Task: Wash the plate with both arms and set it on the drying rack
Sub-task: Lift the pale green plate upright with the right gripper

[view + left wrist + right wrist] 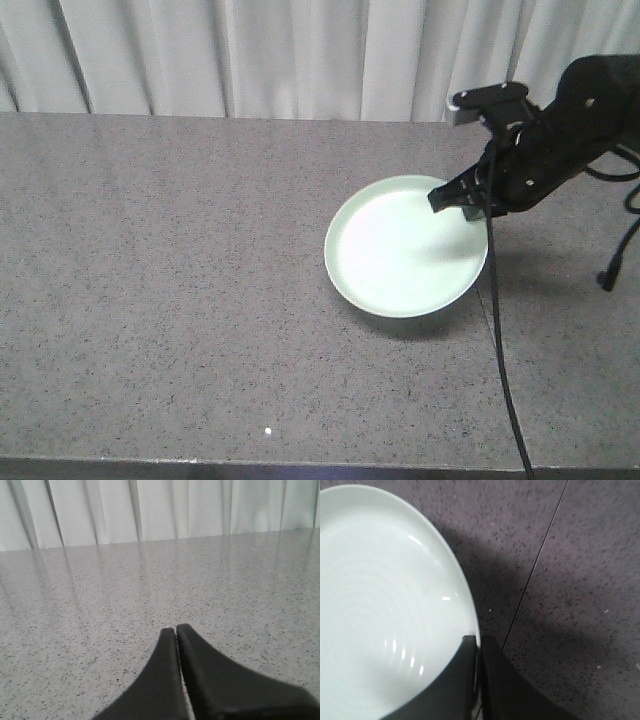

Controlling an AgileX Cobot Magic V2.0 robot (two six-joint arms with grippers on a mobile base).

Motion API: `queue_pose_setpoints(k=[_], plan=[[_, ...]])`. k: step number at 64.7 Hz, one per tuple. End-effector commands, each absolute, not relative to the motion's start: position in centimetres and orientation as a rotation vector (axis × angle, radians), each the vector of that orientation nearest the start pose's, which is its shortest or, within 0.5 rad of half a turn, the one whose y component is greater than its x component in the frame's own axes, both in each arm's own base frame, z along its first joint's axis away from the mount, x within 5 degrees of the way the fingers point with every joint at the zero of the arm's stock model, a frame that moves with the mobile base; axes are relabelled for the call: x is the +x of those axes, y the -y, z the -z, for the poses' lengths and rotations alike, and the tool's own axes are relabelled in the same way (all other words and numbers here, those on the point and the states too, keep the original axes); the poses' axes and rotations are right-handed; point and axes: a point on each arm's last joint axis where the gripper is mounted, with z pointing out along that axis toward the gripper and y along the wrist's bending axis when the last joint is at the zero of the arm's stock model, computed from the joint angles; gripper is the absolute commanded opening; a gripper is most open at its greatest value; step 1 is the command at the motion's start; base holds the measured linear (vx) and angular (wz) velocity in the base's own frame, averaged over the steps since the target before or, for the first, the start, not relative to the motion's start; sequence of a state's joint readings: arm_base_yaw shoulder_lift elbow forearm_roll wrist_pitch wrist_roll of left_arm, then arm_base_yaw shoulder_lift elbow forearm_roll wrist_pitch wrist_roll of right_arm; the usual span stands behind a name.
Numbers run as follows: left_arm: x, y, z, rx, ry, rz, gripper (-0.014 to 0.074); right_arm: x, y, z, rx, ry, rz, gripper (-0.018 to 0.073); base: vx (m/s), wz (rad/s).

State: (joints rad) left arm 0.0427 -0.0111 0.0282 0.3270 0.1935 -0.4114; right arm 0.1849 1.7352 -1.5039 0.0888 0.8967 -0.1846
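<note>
My right end effector (477,641) is pinching the plate (380,605) by its rim, one finger on the glossy inside and the other on the outside, with the raised lip between them. That edge grip makes sense to me: the plate is shallow, so the rim is the only part I can get around. It also leaves the face bare for washing. From the front view the grip sits on the plate's far right edge, and the near rim looks as if it hangs above the stone, and the held side is lifted too.

My left end effector (176,628) is pressed together on nothing, low over bare speckled worktop, well away from the plate and not seen from the front.

The plate is right of centre, well in from the front edge, with a wide clear stretch to its left. A black cable (505,380) trails from my right arm across the worktop toward the front edge, and I judge it could snag. Neither a sink nor the drying rack is in view.
</note>
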Motion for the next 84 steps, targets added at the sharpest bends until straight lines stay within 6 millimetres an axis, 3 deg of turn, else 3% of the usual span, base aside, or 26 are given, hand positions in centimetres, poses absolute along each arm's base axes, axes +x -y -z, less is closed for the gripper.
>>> queue_pose_setpoints(k=[1,12,24,36,49,62,84], plan=[[5.4,-0.6,-20.4,-0.131,-1.571,-0.001,-0.0006,34.8,-6.6,-36.5,-0.395,-2.371,-0.148,-0.0001,0.0,0.0],[5.4,-0.6,-20.4,-0.131,-1.571,-0.001,-0.0006,29.9,-4.7,-40.2,-0.359,-2.246,-0.223,-0.0001,0.0,0.0],[5.4,-0.6,-20.4,-0.131,-1.571,-0.001,-0.0006,23.5,-2.7,-40.5,-0.315,-2.174,-0.216,-0.0001,0.0,0.0],[5.4,-0.6,-20.4,-0.131,-1.571,-0.001,-0.0006,17.1,-1.9,-38.0,-0.258,-2.093,-0.2,-0.0001,0.0,0.0],[5.4,-0.6,-20.4,-0.131,-1.571,-0.001,-0.0006,12.1,-1.8,-33.9,-0.232,-2.005,-0.168,-0.0001,0.0,0.0],[5.4,-0.6,-20.4,-0.131,-1.571,-0.001,-0.0006,9.9,-1.6,-30.9,-0.176,-1.924,-0.146,-0.0001,0.0,0.0],[5.4,-0.6,-20.4,-0.131,-1.571,-0.001,-0.0006,9.0,-1.7,-30.8,-0.18,-1.89,-0.138,-0.0001,0.0,0.0]])
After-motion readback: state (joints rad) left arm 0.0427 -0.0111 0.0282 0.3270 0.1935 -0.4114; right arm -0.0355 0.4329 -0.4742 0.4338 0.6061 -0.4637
